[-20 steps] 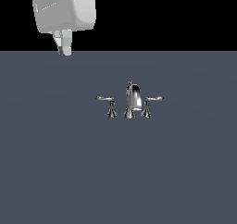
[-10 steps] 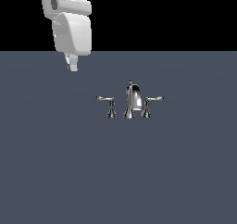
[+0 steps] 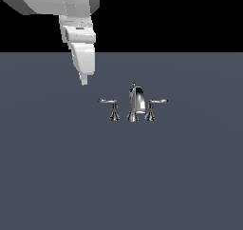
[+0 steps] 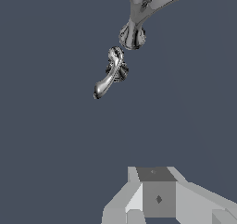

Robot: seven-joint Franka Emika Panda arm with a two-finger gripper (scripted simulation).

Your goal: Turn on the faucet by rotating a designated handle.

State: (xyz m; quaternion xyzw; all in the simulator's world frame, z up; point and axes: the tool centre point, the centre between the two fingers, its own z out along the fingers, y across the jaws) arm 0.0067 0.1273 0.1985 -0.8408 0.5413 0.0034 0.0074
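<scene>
Now lower and nearer, the claw [image 3: 84,80], its opening unclear, approaches the untouched handle [image 3: 108,101] at mid-frame.

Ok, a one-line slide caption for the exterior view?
White gripper hangs above and apart from the chrome faucet, on the side of its handle.

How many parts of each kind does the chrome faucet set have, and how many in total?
Lever handles: 2, the handle on the exterior view's left and its twin on the right
Spout: 1
Total: 3 parts of the faucet
</scene>
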